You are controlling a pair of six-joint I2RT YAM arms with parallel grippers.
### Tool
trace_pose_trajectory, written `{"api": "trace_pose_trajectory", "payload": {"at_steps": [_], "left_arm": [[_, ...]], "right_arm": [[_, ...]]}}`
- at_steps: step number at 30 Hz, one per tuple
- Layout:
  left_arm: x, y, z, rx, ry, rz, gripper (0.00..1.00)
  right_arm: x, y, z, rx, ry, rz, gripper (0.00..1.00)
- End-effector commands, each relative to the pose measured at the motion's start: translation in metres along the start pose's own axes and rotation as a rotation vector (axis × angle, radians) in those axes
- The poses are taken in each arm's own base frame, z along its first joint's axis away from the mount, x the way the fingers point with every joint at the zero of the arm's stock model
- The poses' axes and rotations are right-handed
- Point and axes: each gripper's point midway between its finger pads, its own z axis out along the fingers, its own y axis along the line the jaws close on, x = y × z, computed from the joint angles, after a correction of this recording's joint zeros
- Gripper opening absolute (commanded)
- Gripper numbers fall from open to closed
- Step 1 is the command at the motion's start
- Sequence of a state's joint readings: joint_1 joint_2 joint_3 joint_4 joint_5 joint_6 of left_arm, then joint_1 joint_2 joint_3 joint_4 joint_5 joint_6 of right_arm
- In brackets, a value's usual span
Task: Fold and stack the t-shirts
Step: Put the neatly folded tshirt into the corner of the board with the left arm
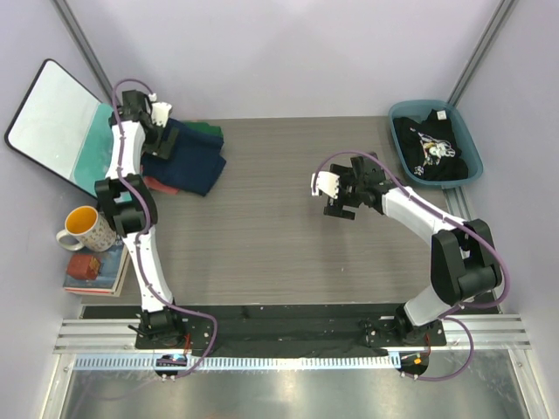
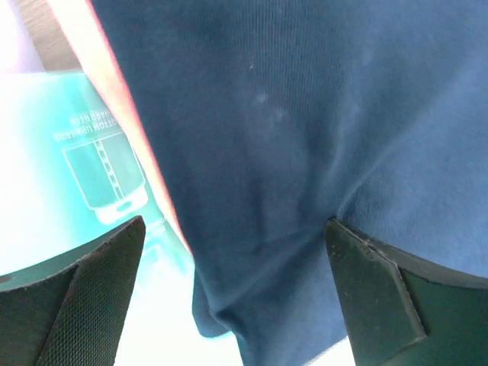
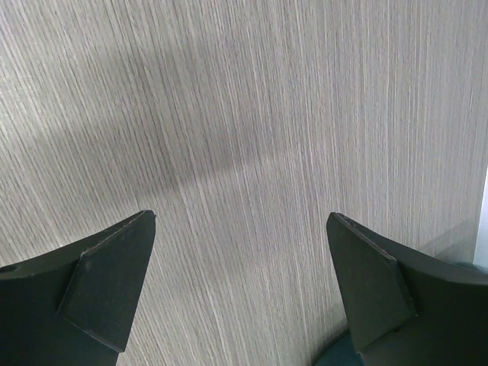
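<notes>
A folded navy blue t-shirt (image 1: 192, 161) lies on top of a pile at the table's far left, with a dark green t-shirt (image 1: 208, 133) behind it and a salmon-pink t-shirt (image 1: 159, 184) showing under its near edge. My left gripper (image 1: 162, 131) is open right over the navy shirt's left edge (image 2: 290, 152); the pink edge (image 2: 114, 84) shows beside it. A black t-shirt with white print (image 1: 432, 150) lies in the teal bin (image 1: 472, 144) at the far right. My right gripper (image 1: 336, 199) is open and empty above bare table (image 3: 244, 152).
A teal-and-white board (image 1: 61, 122) leans at the far left beside the shirt pile; it also shows in the left wrist view (image 2: 69, 175). A yellow-and-white mug (image 1: 85, 229) and a book (image 1: 98, 269) sit off the table's left edge.
</notes>
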State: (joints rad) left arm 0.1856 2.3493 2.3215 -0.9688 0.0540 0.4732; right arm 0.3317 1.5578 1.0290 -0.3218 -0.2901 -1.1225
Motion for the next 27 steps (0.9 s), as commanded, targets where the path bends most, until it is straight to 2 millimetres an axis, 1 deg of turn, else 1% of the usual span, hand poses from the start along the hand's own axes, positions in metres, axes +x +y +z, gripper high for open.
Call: {"api": "trace_pose_trajectory", "payload": {"at_steps": [1,2,5,6,7,9,10,12,13,14,15,16,17,18,19,21,22,23,24,25,26,27], "left_arm": [[0.001,0.027,-0.022,-0.164,-0.026,-0.073,1.0],[0.001,0.032,-0.026,-0.202,-0.035,-0.094,1.0],[-0.01,0.039,-0.043,-0.253,-0.118,-0.127,1.0],[-0.014,0.037,-0.045,-0.254,-0.144,-0.13,1.0],[-0.024,0.038,-0.059,-0.257,-0.19,-0.137,1.0],[-0.032,0.035,-0.066,-0.243,-0.237,-0.151,1.0],[-0.047,0.038,-0.083,-0.259,-0.306,-0.156,1.0],[-0.059,0.035,-0.095,-0.248,-0.375,-0.168,1.0],[-0.07,0.038,-0.104,-0.258,-0.432,-0.171,1.0],[-0.081,0.034,-0.122,-0.246,-0.489,-0.163,1.0],[-0.083,0.032,-0.126,-0.239,-0.509,-0.16,1.0],[-0.092,0.022,-0.132,-0.186,-0.551,-0.132,1.0],[-0.098,0.014,-0.144,-0.158,-0.579,-0.113,1.0],[-0.098,0.005,-0.146,-0.123,-0.583,-0.09,1.0],[-0.102,-0.012,-0.15,-0.046,-0.607,-0.026,1.0],[-0.09,-0.046,-0.153,0.086,-0.566,0.008,1.0],[-0.087,-0.07,-0.157,0.201,-0.573,0.056,1.0],[-0.074,-0.097,-0.16,0.29,-0.52,0.055,1.0],[-0.065,-0.112,-0.159,0.339,-0.489,0.045,1.0],[-0.06,-0.131,-0.157,0.356,-0.447,0.042,1.0],[-0.049,-0.143,-0.161,0.355,-0.405,0.041,1.0],[-0.046,-0.149,-0.161,0.331,-0.394,0.041,1.0]], "right_arm": [[-0.012,-0.023,-0.007,0.063,-0.026,-0.009,1.0],[-0.012,-0.023,-0.007,0.063,-0.026,-0.009,1.0],[-0.011,-0.022,-0.007,0.061,-0.023,-0.011,0.99],[-0.011,-0.022,-0.007,0.06,-0.025,-0.011,1.0],[-0.011,-0.022,-0.007,0.06,-0.025,-0.012,1.0],[-0.012,-0.022,-0.007,0.062,-0.027,-0.015,1.0],[-0.013,-0.022,-0.007,0.06,-0.029,-0.016,1.0],[-0.013,-0.022,-0.008,0.062,-0.03,-0.019,1.0],[-0.013,-0.023,-0.009,0.065,-0.03,-0.022,1.0],[-0.014,-0.023,-0.01,0.068,-0.031,-0.021,1.0],[-0.014,-0.024,-0.01,0.069,-0.028,-0.024,1.0],[-0.014,-0.024,-0.011,0.071,-0.028,-0.02,1.0],[-0.015,-0.026,-0.013,0.08,-0.031,-0.012,1.0],[-0.016,-0.027,-0.014,0.082,-0.029,0.0,1.0],[-0.017,-0.027,-0.015,0.082,-0.032,0.044,1.0],[-0.02,-0.028,-0.018,0.08,-0.032,0.103,1.0],[-0.022,-0.025,-0.018,0.077,-0.035,0.202,1.0],[-0.027,-0.028,-0.023,0.08,-0.04,0.25,1.0],[-0.028,-0.028,-0.024,0.077,-0.036,0.309,1.0],[-0.038,-0.037,-0.031,0.096,-0.052,0.395,1.0],[-0.037,-0.032,-0.034,0.079,-0.03,0.457,1.0],[-0.041,-0.035,-0.04,0.086,-0.036,0.492,1.0]]}}
